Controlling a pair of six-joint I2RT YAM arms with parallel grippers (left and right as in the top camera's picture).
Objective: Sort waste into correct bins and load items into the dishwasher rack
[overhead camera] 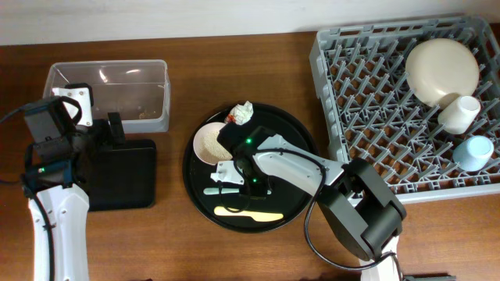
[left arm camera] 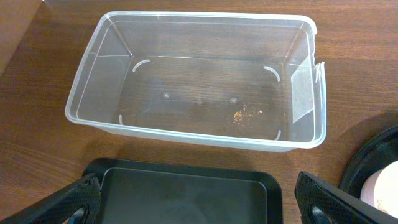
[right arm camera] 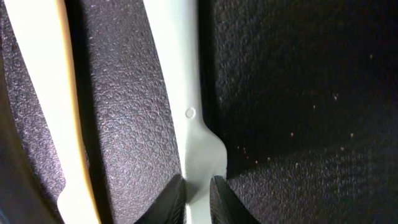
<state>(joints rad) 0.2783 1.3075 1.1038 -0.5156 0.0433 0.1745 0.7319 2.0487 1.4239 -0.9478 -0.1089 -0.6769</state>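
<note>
The step in hand looks like lifting the mint-green knife [right arm camera: 191, 124] off the round black tray [overhead camera: 291, 129] and taking it to the dishwasher rack [overhead camera: 367, 94]. The knife lies flat near the middle of the round tray. The yellow knife [overhead camera: 248, 213] lies just beside it, closer to the tray's front edge.

The right jaws are down on the round tray and closing on the green knife's blade from both sides. The left jaws are wide open and hold nothing. They hang well to the left of the round tray, over the shallow black tray [left arm camera: 186, 193] and near the clear tub [left arm camera: 193, 137].

The blade is thin and smooth, so I think it could slip or turn. A firm squeeze should come first. Then lift straight up, so the green knife does not drag the yellow one along. The pink-rimmed bowl [overhead camera: 208, 143] sits at the round tray's back left, so do not swing that way. Carry the knife to the right of the round tray, go low over a free part of the rack, and only then let go.
</note>
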